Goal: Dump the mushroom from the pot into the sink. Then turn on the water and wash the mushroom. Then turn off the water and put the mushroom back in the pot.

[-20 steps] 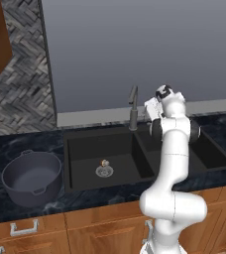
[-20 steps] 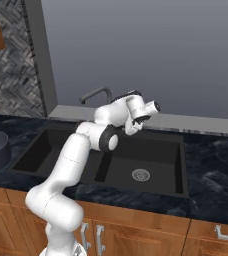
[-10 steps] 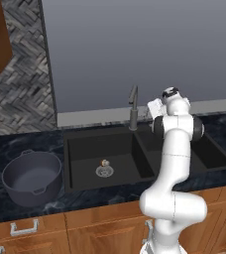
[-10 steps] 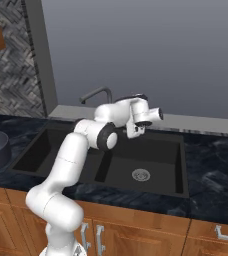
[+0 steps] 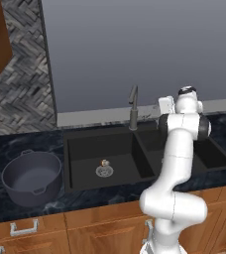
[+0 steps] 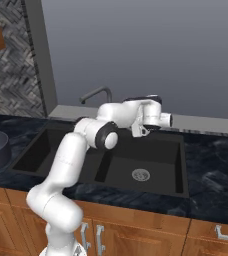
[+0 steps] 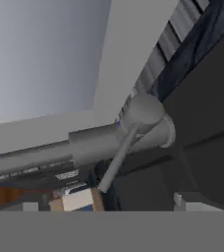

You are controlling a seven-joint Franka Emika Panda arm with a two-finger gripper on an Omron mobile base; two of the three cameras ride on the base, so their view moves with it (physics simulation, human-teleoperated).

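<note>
The matte black rectangular double-basin sink (image 5: pixel 135 149) lay across the middle of the left base view, sunk in the dark marbled stone surface (image 5: pixel 16 149), with open stone along its front edge above the wooden cabinet fronts (image 5: pixel 85 230). The tiny brown-capped mushroom (image 5: pixel 104 162) sat in the left, wider basin just above the round silver drain (image 5: pixel 104 171); its axis was too small to read. The round dark grey-blue pot (image 5: pixel 31 177) stood upright at lower left, close beside the sink rim. The slim grey metal faucet (image 7: pixel 84 142) ran lengthwise across the hand view, its thin lever (image 7: pixel 116 160) slanting down-left. The tool (image 6: pixel 167 120) hovered beside the faucet, spread wide, holding nothing. A grey wall rose behind.
</note>
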